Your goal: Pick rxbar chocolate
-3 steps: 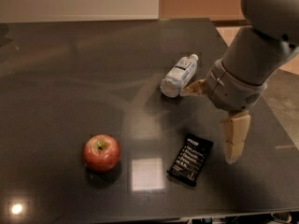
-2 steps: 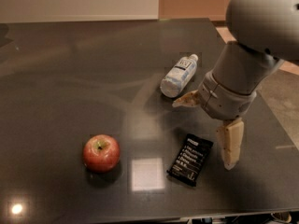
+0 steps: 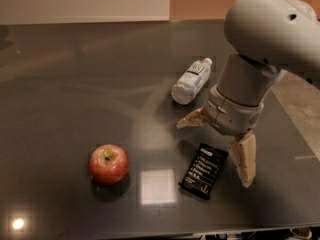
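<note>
The rxbar chocolate [image 3: 203, 170] is a flat black wrapper with white text, lying on the dark table [image 3: 75, 84] near its front edge. My gripper [image 3: 218, 140] hangs from the big grey arm just above and behind the bar's far end. It is open, with one tan finger [image 3: 192, 119] spread out to the left and the other finger [image 3: 245, 159] pointing down to the right of the bar. Nothing is held.
A clear water bottle [image 3: 190, 81] with a white label lies on its side behind the gripper. A red apple [image 3: 108, 164] stands at the front left. A bright square light reflection [image 3: 158, 186] lies between apple and bar. The table's right edge is close to the arm.
The arm has swung left and lower, bringing the open gripper from the right of the bar to just over its far end. The bar, apple and bottle have not moved.
</note>
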Controlling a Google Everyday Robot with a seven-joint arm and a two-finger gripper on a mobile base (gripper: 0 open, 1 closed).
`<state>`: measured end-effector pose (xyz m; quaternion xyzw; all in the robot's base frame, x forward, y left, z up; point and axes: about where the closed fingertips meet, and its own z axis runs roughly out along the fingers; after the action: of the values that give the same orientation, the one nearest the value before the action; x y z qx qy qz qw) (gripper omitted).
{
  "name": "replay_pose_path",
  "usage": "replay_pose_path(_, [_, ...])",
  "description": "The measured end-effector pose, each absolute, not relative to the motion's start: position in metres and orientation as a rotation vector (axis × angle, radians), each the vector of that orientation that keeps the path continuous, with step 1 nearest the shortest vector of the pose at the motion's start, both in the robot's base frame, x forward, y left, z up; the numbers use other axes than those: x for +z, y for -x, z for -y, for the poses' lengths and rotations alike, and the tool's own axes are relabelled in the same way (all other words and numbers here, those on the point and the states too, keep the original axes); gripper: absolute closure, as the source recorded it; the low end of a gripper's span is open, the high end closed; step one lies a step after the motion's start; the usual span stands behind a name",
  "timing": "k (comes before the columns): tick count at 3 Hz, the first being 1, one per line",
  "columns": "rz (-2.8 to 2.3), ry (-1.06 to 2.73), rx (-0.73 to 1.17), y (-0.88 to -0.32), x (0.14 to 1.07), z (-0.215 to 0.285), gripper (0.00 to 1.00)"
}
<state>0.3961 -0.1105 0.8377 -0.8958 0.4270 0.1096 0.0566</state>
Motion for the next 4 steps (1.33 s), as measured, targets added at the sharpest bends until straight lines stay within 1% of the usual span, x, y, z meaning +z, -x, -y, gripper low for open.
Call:
replay_pose_path(2, [-1.224,2.775,0.384,-0.379,0.824,0.106,0.00])
replay_pose_path(4, [-1.231,2.800,0.410,-0.368,0.821,0.103,0.46])
